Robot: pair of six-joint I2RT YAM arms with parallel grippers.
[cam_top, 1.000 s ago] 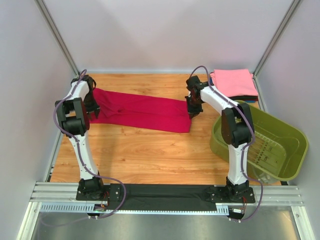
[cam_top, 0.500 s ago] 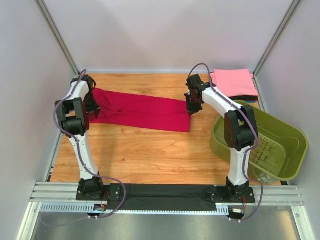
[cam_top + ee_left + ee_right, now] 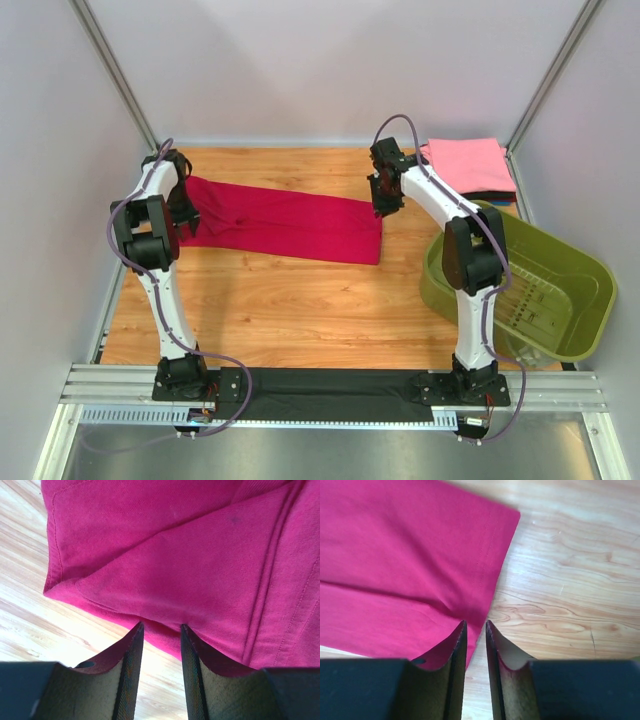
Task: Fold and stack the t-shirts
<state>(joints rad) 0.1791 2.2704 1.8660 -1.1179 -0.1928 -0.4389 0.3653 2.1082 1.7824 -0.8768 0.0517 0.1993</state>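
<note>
Left hand (image 3: 160,626): at the left end of the bench (image 3: 300,300), low over the near edge of the crimson t-shirt (image 3: 280,225). Fingers stand apart, with cloth and bare wood showing in the gap. Whether the tips touch the fabric is hard to tell from the wrist view, but nothing looks pinched.

Crimson t-shirt: lies flat across the middle of the bench as a long narrow band, apparently folded lengthwise, with a diagonal fold line visible at its left end. It runs from the left hand to just short of the right hand.

Right hand (image 3: 475,622): above the right hem of the crimson t-shirt, where cloth meets wood. Fingers are slightly parted and carry nothing.

Pink t-shirt (image 3: 465,162): a folded square in the far right corner, lying on top of darker folded cloth (image 3: 495,194) whose edge shows beneath it.

Basket (image 3: 590,290): olive-green, at the right edge, near side of the stack.

Progress, as judged: the stack is started and the crimson piece is part-folded. The crosswise folds and the move onto the stack remain.
</note>
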